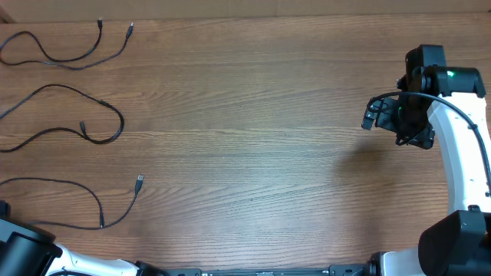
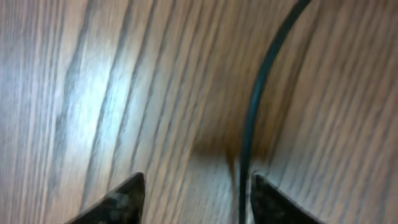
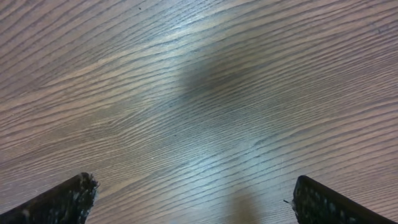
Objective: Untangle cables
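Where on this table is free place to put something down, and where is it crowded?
Crowded: the left side, where the top cable, middle cable and bottom cable lie, each apart. Free: the middle of the table, from them to the right gripper.

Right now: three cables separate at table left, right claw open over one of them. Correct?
No. The right wrist view shows the open right claw over bare table, no cable under it; the three cables lie separate at table left.
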`<state>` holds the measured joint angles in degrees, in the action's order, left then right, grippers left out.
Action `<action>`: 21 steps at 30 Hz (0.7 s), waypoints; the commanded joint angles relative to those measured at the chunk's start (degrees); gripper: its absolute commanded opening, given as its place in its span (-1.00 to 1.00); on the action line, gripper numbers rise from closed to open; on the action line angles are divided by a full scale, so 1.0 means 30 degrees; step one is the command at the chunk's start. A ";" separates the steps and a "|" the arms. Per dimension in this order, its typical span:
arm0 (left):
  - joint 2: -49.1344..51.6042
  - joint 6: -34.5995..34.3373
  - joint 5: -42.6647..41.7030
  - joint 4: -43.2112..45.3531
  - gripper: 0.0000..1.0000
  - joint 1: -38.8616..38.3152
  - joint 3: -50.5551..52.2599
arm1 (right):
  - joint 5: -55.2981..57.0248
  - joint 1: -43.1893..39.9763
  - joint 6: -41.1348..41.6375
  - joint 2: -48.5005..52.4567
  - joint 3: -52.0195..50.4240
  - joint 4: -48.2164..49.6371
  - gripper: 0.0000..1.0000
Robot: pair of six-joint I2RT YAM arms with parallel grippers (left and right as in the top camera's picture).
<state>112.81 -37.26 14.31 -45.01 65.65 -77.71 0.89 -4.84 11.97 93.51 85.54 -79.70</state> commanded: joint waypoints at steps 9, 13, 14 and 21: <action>-0.0204 0.1013 -0.2142 0.0925 -0.66 -0.0015 0.0000 | 0.0175 -0.0058 -0.0022 0.0022 -0.0029 0.0036 1.00; -0.0204 0.1013 -0.2084 0.1027 -0.60 -0.0015 0.0000 | 0.0182 -0.0058 -0.0022 0.0022 -0.0029 0.0036 1.00; -0.0204 0.1013 -0.2076 0.1013 -0.59 -0.0015 0.0000 | 0.0182 -0.0058 -0.0022 0.0022 -0.0029 0.0029 1.00; -0.0204 0.1005 -0.2084 0.0969 -0.29 -0.0015 0.0029 | 0.0182 -0.0058 -0.0022 0.0022 -0.0029 0.0029 1.00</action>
<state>112.81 -34.33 8.54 -42.15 65.63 -77.71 0.89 -4.84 11.97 93.51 85.54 -79.72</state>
